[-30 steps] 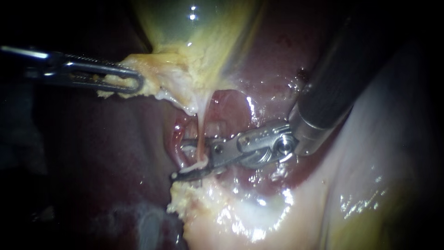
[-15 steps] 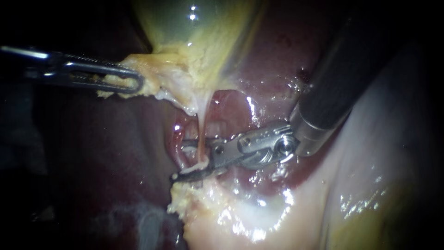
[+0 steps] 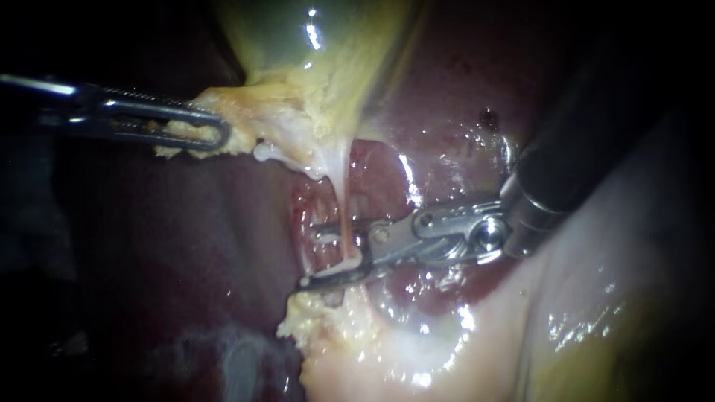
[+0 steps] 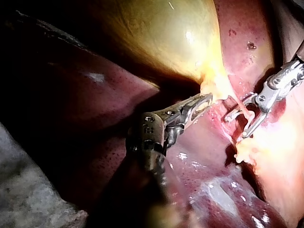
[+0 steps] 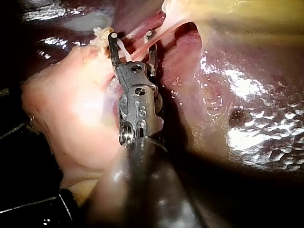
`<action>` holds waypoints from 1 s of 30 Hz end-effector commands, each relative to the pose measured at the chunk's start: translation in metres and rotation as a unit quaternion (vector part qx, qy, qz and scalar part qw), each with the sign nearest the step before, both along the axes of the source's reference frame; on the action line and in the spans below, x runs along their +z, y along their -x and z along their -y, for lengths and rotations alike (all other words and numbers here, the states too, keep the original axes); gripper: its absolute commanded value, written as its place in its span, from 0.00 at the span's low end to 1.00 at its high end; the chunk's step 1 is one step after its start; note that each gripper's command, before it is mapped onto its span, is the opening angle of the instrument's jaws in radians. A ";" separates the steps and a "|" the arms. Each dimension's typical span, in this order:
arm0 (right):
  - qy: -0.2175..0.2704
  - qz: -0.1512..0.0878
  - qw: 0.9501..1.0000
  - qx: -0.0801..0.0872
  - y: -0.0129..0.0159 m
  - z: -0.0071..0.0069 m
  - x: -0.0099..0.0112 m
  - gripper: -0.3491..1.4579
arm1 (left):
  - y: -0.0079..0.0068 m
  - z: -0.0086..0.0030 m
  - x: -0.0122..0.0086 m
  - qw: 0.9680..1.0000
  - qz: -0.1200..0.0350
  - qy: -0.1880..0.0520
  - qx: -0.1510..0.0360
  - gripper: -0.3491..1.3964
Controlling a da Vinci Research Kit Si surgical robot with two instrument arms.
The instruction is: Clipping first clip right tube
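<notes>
The yellow-green gallbladder hangs at the top. My left instrument is shut on the pale fatty tissue at its lower end. A thin pink tube runs down from that tissue. My right instrument has its jaws open, one on each side of the tube, which crosses the gap and rests on the lower jaw. The right wrist view shows the same: the right instrument's jaws stand apart with the tube passing between them. In the left wrist view my left instrument holds the gallbladder's edge beside the right instrument.
Dark red liver lies left of and behind the tube. A lump of yellow-white fat sits just below the right jaws, joined to pale glistening tissue under the right shaft.
My right instrument has shifted to the right against the tissue, and the tube's lower end has moved with it. The jaws stay apart. The left instrument has not moved.
</notes>
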State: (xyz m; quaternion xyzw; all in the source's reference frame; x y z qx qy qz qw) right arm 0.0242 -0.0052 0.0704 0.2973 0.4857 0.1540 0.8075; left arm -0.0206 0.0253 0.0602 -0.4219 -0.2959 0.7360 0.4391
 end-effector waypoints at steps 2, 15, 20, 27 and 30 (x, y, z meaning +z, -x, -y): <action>-0.003 0.000 1.000 0.000 0.0006 -0.0002 -0.0003 0.47 | 0.0000 0.0000 0.0000 1.000 0.000 0.000 0.000 0.00; -0.014 -0.002 1.000 -0.002 0.0036 -0.0010 -0.0021 0.47 | 0.0000 0.0000 0.0000 1.000 0.000 0.000 0.000 0.00; -0.016 -0.003 1.000 -0.003 0.0048 -0.0011 -0.0031 0.47 | 0.0000 0.0000 0.0000 1.000 0.000 0.000 0.000 0.00; -0.020 -0.004 1.000 -0.005 0.0052 -0.0007 -0.0043 0.47 | 0.0000 0.0000 0.0000 1.000 0.000 0.000 0.000 0.00; -0.020 -0.004 1.000 -0.005 0.0052 -0.0005 -0.0046 0.47 | 0.0000 0.0000 0.0000 1.000 0.000 0.000 0.000 0.00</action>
